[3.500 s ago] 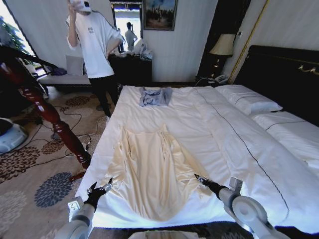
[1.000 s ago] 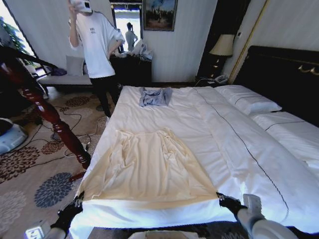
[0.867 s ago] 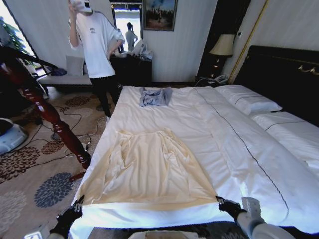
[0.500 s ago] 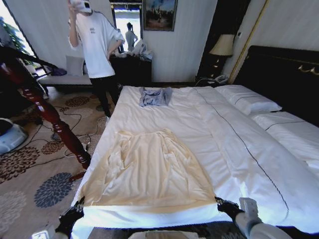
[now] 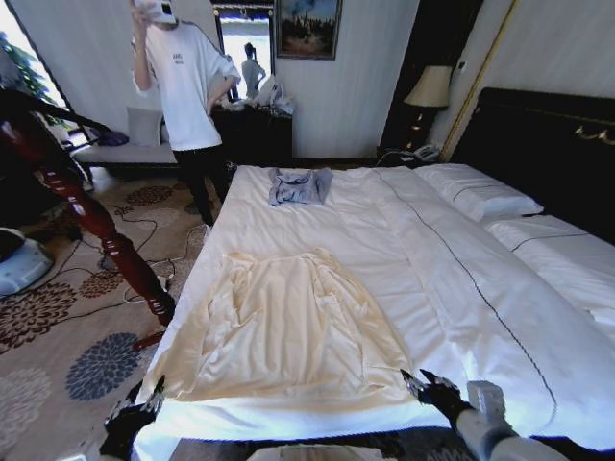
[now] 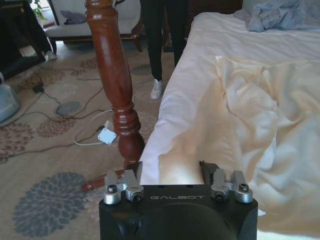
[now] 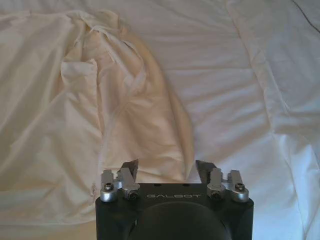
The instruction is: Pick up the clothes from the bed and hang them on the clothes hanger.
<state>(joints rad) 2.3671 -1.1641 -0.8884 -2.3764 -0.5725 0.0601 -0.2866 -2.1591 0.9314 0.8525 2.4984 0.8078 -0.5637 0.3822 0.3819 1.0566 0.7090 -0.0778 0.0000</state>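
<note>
Spread flat on the near half of the bed (image 5: 461, 259), cream clothes (image 5: 288, 322). At its near left corner, left gripper (image 6: 170, 172), jaws parted, nothing between them. At its near right corner, right gripper (image 7: 166, 171), jaws apart, gripping nothing

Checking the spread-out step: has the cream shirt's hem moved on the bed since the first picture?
Yes. The cream shirt now lies spread wide, its hem stretched along the bed's near edge.
</note>
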